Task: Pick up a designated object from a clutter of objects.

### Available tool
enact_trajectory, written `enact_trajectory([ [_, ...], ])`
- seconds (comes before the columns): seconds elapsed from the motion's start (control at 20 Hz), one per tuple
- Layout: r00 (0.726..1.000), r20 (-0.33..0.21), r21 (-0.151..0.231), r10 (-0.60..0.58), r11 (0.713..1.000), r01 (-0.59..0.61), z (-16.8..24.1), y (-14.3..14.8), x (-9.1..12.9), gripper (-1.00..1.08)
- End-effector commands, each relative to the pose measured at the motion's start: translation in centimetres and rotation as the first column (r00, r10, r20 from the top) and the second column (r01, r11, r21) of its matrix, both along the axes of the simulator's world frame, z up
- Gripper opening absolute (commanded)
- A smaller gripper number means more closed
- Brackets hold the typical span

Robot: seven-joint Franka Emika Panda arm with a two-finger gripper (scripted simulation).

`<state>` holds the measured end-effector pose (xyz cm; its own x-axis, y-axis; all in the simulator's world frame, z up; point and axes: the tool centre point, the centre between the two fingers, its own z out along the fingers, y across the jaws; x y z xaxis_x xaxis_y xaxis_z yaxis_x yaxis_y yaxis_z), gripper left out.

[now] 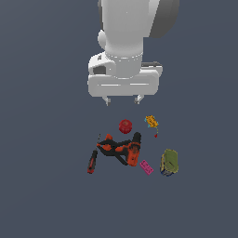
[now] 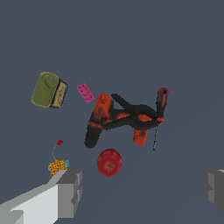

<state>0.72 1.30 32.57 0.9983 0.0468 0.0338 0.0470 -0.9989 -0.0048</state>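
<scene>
Exterior view shows nothing picked yet: gripper [image 1: 123, 99] hangs high, jaws apart and empty. The olive can [image 1: 169, 161] sits at four o'clock from the drill [image 1: 122, 149]; descent and grasp remain.

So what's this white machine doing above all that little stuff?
It's a robot arm meant to pick one item, the olive can, out of a small scatter of things. Its gripper hangs open above the pile, holding nothing. The can lies at the edge of the group, next to a pink box, apart from the red-and-black drill, the screwdriver and a round red piece.
</scene>
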Motion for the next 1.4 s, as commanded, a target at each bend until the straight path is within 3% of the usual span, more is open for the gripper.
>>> enact_trajectory([
  [0.0, 1.0, 0.0, 0.0, 0.0, 1.0, 0.0, 0.0, 0.0, 0.0, 1.0],
  [0.75, 0.999, 0.014, 0.021, -0.051, 0.998, 0.051, -0.3, -0.4, 1.4, 1.0],
  [1.35, 0.994, 0.001, 0.011, -0.112, 0.994, 0.112, -4.1, 3.9, 5.0, 1.0],
])
